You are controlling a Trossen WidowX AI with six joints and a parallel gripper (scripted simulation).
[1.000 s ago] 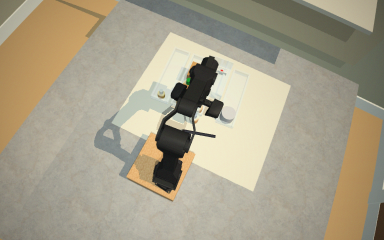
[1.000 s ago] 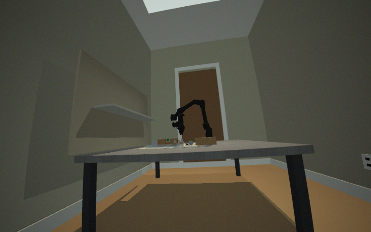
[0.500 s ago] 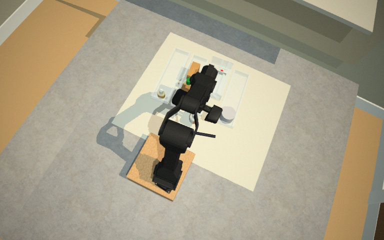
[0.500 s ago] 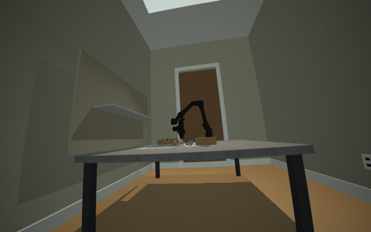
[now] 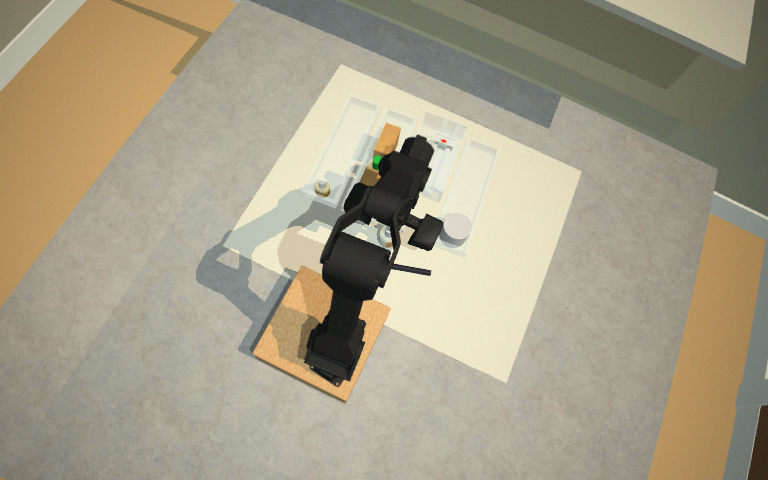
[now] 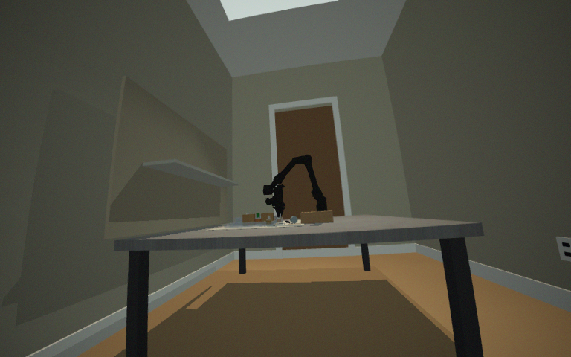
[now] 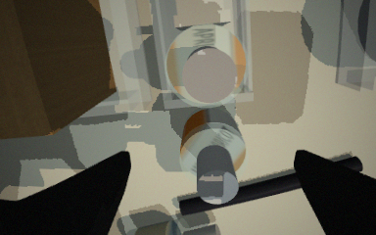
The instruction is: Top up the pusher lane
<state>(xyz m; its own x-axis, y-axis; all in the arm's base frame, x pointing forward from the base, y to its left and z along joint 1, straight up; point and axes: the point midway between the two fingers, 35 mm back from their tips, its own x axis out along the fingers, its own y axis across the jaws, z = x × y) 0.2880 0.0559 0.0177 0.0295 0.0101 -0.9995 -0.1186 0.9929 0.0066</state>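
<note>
The sprung lane (image 5: 433,195) (image 7: 249,54) is a clear channel with a red mark (image 5: 443,140) toward its back. A jar (image 7: 211,73) with a white and orange label and a pinkish-grey round top stands in its front end, near the low front stop. A loose jar with a similar label (image 7: 212,142) (image 5: 386,236) and a narrower grey cap stands outside, just in front of that stop. My gripper (image 7: 211,159) (image 6: 279,216) is open and points down above the loose jar, which shows between the fingertips. The fingers hold nothing. The arm hides much of the lane in the top view.
A black rod (image 7: 264,187) (image 5: 411,270) lies across the near side. A bluish item (image 7: 171,227) shows at the wrist view's bottom edge. A brown block (image 7: 59,64) (image 5: 388,137) and a green-topped item (image 5: 377,163) are left; a yellowish jar (image 5: 322,188) farther left; a grey cylinder (image 5: 454,228) right.
</note>
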